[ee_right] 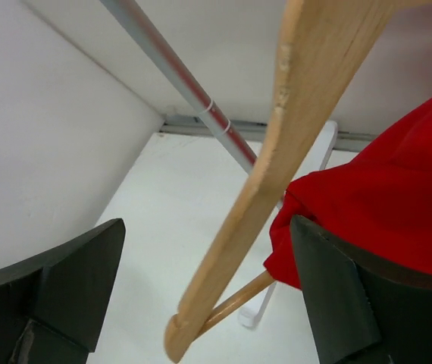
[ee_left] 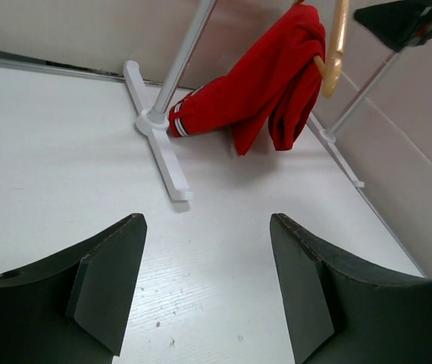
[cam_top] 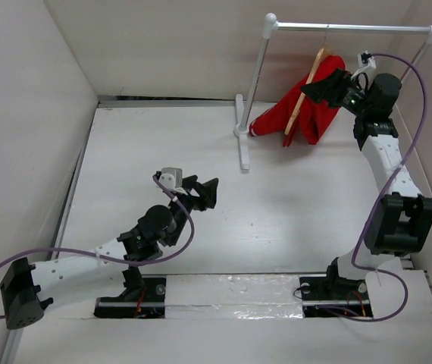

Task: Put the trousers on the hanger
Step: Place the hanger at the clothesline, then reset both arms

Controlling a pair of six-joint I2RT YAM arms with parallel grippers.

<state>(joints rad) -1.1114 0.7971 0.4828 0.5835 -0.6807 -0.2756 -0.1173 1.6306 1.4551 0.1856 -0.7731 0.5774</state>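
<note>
- The trousers [cam_top: 320,106] hang draped over the hanger [cam_top: 301,102], one cuff reaching down near the rail's foot
- The cloth looks soft, light and limp; it could slide off smooth wood if tugged, so the bunched fold at the bar is the safest hold
- The hanger, stiff and slim, hangs from the white rail [cam_top: 352,27] and may swing
- The right gripper [ee_right: 207,227] stands spread, the hanger's wooden arm between its fingers, pinching nothing
- The left gripper [ee_left: 207,220] is spread and empty, well apart over the table [cam_top: 292,220]
</note>
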